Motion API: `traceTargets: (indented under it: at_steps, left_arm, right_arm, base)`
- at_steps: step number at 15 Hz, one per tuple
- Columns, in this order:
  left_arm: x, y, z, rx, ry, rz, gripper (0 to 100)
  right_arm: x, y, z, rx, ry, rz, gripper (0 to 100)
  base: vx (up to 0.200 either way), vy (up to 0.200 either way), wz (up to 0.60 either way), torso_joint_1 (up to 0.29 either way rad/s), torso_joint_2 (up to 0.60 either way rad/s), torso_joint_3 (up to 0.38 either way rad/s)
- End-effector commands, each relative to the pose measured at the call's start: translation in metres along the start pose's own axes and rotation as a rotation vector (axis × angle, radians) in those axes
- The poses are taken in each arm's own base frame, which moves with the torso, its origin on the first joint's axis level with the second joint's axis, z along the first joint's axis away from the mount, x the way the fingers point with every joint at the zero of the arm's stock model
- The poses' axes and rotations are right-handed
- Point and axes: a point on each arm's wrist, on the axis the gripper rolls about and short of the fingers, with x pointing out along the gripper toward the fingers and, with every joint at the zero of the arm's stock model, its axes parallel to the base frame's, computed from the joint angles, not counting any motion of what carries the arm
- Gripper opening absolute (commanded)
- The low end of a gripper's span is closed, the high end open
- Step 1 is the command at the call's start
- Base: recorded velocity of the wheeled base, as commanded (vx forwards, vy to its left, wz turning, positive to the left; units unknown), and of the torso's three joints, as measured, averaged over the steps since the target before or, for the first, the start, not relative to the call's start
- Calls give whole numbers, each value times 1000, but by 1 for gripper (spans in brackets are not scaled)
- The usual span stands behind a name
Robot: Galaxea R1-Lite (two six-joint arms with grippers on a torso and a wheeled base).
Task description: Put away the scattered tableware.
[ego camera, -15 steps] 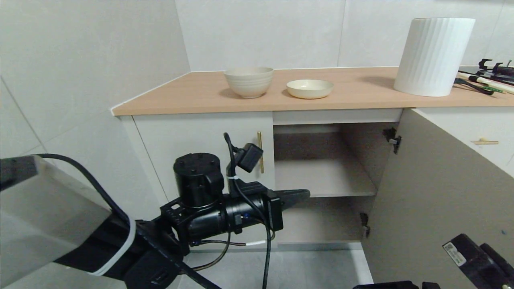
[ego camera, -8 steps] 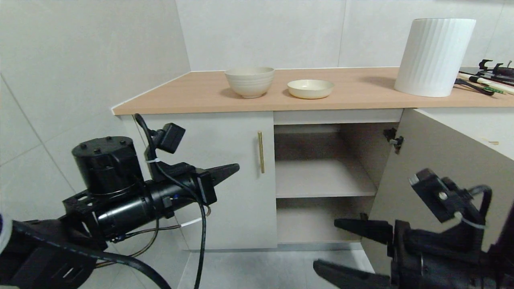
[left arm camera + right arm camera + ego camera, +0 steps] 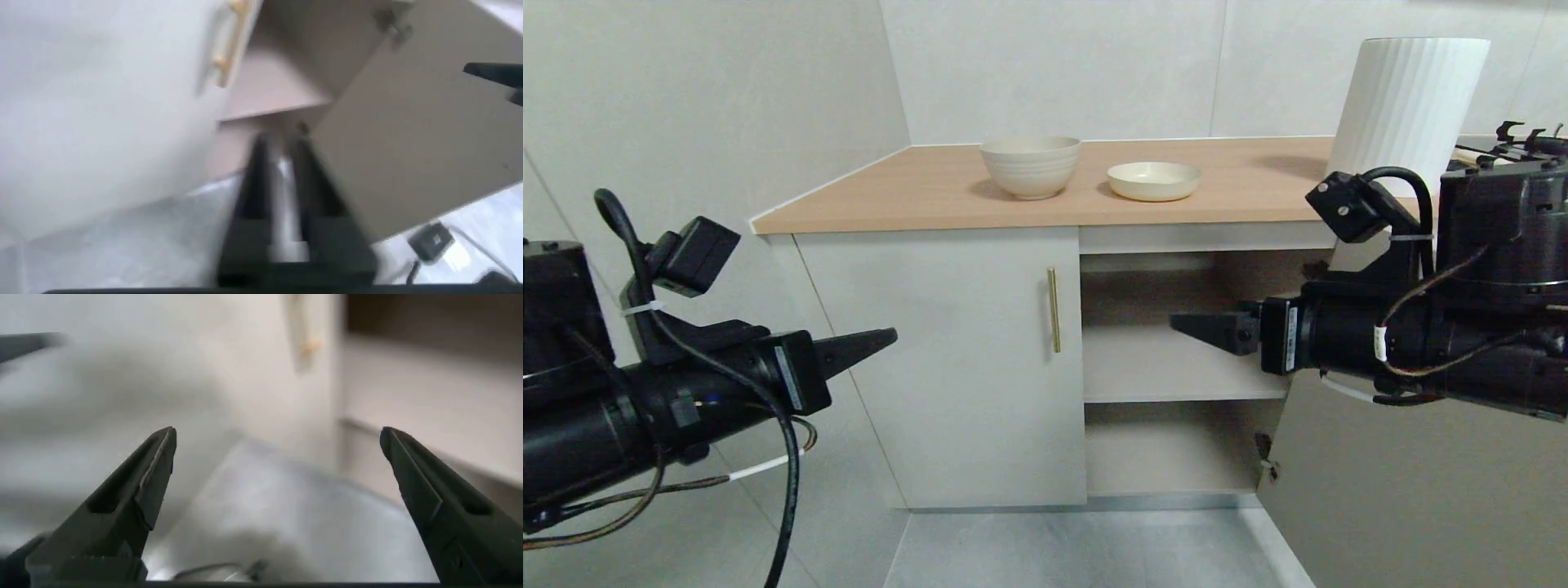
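From the head, a bowl [image 3: 1030, 166] and a shallow dish [image 3: 1153, 180] sat near each other, apart, on the bench [image 3: 915, 200]. The right end effector [image 3: 1186, 324] partly hid the open cabinet [image 3: 1160, 367]. In the blurred left wrist view, the left end effector [image 3: 282, 143] looked slightly open. In the right wrist view, the fingers [image 3: 139, 490] were spread wide, their bases cut off.

A ribbed cream ceramic bowl [image 3: 1030, 166] and a shallow cream dish [image 3: 1154, 180] stand apart on the light wooden countertop [image 3: 890, 200], with the bowl on the left. Farther right on it stands a tall white ribbed cylinder [image 3: 1409, 98], with dark utensils [image 3: 1535, 140] to its right. Below, the pale cabinet's left door [image 3: 947, 367] is closed. Its brass bar handle [image 3: 1053, 309] lies beside the open compartment, which a shelf [image 3: 1176, 363] crosses. The right door [image 3: 1380, 490] is swung outward. The left gripper [image 3: 886, 335] hangs left of the closed door, the right gripper [image 3: 1188, 325] before the shelf.
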Motion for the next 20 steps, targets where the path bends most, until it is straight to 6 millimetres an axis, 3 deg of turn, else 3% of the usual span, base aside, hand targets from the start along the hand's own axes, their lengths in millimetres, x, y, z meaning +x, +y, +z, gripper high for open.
traceTargets:
  at_steps: [1,3,6,8,13,20]
  left_arm:
    - [-16,1,12,0,-53,28,100]
    - [-17,0,14,-1,-58,23,100]
    - [-19,-2,19,1,-68,25,100]
    - [-19,-2,20,2,-72,23,100]
    - [-20,-4,23,12,-75,19,100]
    - [-27,-8,28,19,-81,19,100]
  right_arm:
    - [7,-6,0,0,2,-49,100]
    - [-7,-6,-1,-1,-4,-105,100]
    - [-39,3,16,15,24,-102,100]
    - [-48,10,20,34,17,-84,100]
    - [-49,16,18,27,14,-92,100]
    - [-38,15,13,46,44,-102,100]
  base:
    - [0,0,0,0,0,0]
    - [0,0,0,0,0,0]
    - [0,0,0,0,0,0]
    - [0,0,0,0,0,0]
    - [0,0,0,0,0,0]
    - [200,0,0,4,1,2]
